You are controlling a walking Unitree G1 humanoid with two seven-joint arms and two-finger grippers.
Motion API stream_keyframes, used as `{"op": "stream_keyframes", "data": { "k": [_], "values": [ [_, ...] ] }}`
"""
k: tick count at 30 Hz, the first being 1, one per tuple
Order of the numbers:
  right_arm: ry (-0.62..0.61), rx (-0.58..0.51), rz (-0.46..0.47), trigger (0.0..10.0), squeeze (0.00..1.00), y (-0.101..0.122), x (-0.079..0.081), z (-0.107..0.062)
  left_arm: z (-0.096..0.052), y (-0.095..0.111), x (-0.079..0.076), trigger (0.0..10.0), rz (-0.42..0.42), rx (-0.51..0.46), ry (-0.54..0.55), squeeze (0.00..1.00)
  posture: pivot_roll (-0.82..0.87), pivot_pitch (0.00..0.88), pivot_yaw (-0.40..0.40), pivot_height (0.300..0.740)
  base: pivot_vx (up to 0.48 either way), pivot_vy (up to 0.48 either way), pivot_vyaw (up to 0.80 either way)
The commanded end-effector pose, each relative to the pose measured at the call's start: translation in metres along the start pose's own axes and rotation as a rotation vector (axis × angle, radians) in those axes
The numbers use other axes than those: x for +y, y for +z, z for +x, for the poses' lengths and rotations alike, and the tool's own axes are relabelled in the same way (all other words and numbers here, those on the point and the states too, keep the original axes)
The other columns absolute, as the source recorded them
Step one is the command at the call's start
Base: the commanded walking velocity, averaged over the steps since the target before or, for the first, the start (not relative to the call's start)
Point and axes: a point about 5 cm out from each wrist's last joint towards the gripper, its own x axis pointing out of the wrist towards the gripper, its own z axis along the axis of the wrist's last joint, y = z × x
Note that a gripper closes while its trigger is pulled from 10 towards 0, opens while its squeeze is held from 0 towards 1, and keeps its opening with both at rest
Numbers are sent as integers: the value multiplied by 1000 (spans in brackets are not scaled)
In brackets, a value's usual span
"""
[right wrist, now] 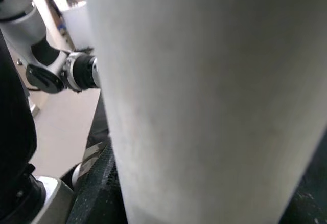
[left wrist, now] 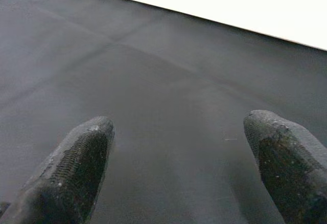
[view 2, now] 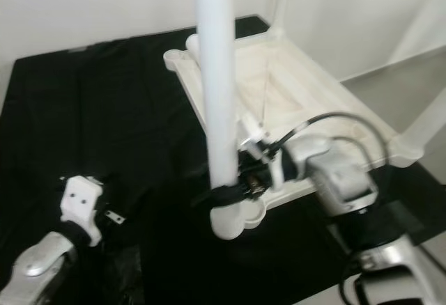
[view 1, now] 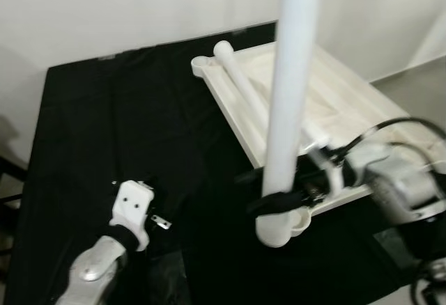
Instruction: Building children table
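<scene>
In the eye views, the right gripper (view 2: 230, 195) pinched the long white plastic table leg (view 1: 291, 96) near its foot, upright at the near corner socket of the overturned white plastic tabletop (view 1: 348, 89) on the black cloth (view 1: 104, 124). In the left wrist view, the left gripper (left wrist: 179, 168) hung with fingers spread above the cloth. The step seemed to be seating this leg; the next move probably called for a straight push down.

Black cloth (view 1: 118, 124) lies open (upright leg (view 1: 289, 110) blocks right).

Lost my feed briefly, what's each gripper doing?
Left gripper: open, empty, over the black cloth.
Right gripper: shut on the upright white leg.
</scene>
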Motion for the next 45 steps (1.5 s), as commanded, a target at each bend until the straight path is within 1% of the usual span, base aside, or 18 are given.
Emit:
{"op": "stream_keyframes", "data": {
  "k": [1,2,6,7,8,9,10,11,12,15,22,24,27,29,32,37,41,45],
  "values": [
    [89,-129,-23,10000,0,22,4,6,-3,-3,1,10000,-6,23,7,0,-29,245,45,740,0,0,0],
    [110,-158,-25,10000,0,26,5,7,-3,-3,1,10000,-7,22,11,0,-29,244,44,740,0,0,0],
    [129,-163,-26,10000,0,27,6,9,-3,-3,2,10000,-7,19,21,0,-29,241,41,740,0,0,0],
    [121,-120,-29,10000,0,22,5,10,-3,-3,2,10000,-6,16,28,0,-29,238,37,740,0,0,0],
    [121,-120,-29,10000,0,22,5,10,-3,-3,2,10000,-6,16,28,0,-29,238,37,740,0,0,0],
    [111,-74,-36,10000,0,17,3,10,-3,-2,3,10000,-7,15,34,0,-31,235,34,740,0,0,0],
    [111,-74,-36,10000,0,17,3,10,-3,-2,3,10000,-7,15,34,0,-31,235,34,740,0,0,0],
    [92,-11,-46,10000,0,10,1,11,-2,-2,3,10000,-8,11,40,0,-32,234,29,740,0,0,0],
    [92,-11,-46,10000,0,10,1,11,-2,-2,3,10000,-8,11,40,0,-32,234,29,740,0,0,0],
    [59,70,-57,10000,0,3,-4,9,-1,0,5,10000,-11,3,56,0,-34,234,21,740,0,0,0],
    [45,120,-56,10000,0,1,-8,5,0,1,6,10000,-12,-5,68,0,-35,235,14,740,0,0,0],
    [40,195,-38,10000,0,-4,-9,-2,1,2,7,10000,-14,-11,75,0,-36,236,10,740,0,0,0],
    [40,195,-38,10000,0,-4,-9,-2,1,2,7,10000,-14,-11,75,0,-36,236,10,740,0,0,0],
    [18,247,-18,10000,0,-9,-12,-11,1,3,7,10000,-15,-17,78,0,-36,240,8,740,0,0,0],
    [8,253,-12,10000,0,-10,-14,-14,1,4,7,10000,-16,-19,78,0,-36,240,8,740,0,0,0],
    [-31,209,10,10000,0,-14,-20,-18,0,14,4,10000,-17,-81,16,0,-36,249,8,740,0,0,0],
    [-95,154,-2,10000,0,-22,-29,-11,-4,24,-5,10000,-17,-139,-113,0,-32,257,11,740,0,0,0],
    [-113,134,4,10000,0,-24,-32,-7,-5,25,-7,10000,-16,-145,-137,0,-29,262,12,740,0,0,0]
  ]
}}
